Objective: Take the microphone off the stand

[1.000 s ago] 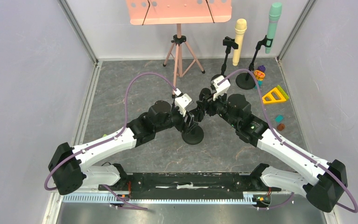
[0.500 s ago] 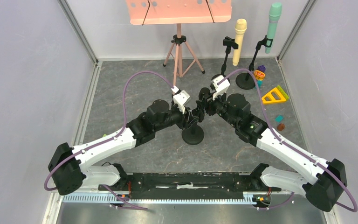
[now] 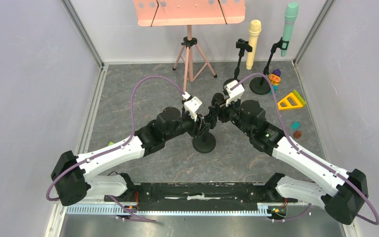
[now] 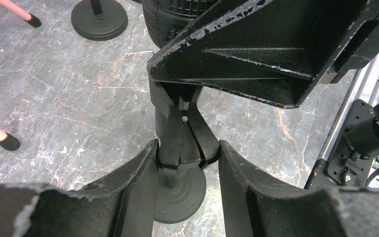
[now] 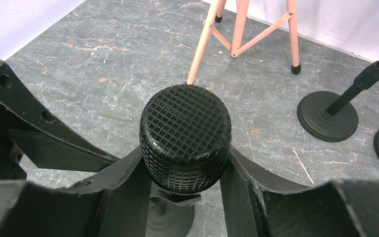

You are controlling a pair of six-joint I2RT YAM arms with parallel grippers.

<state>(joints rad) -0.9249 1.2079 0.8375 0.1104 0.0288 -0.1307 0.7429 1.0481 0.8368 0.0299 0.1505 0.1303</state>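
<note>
A black microphone (image 5: 185, 129) with a gridded head stands upright in a black stand, whose round base (image 3: 204, 144) rests mid-floor. My right gripper (image 5: 185, 165) is shut on the microphone, one finger pressed to each side just under the head. Below it, my left gripper (image 4: 187, 153) is shut on the stand's clip (image 4: 181, 140), both fingers touching it, with the base (image 4: 180, 195) visible beneath. In the top view the two grippers meet from left (image 3: 203, 123) and right (image 3: 214, 114) above the base, and the microphone is mostly hidden between them.
A pink music stand (image 3: 189, 12) on a tripod (image 3: 191, 57) stands at the back. To its right are a yellow microphone (image 3: 253, 42) and a green microphone (image 3: 288, 27) on black stands. Small toys (image 3: 291, 101) lie by the right wall.
My left gripper's fingers have closed in from a wider stance onto the stand's clip. The right gripper has kept its hold on the microphone without moving.
</note>
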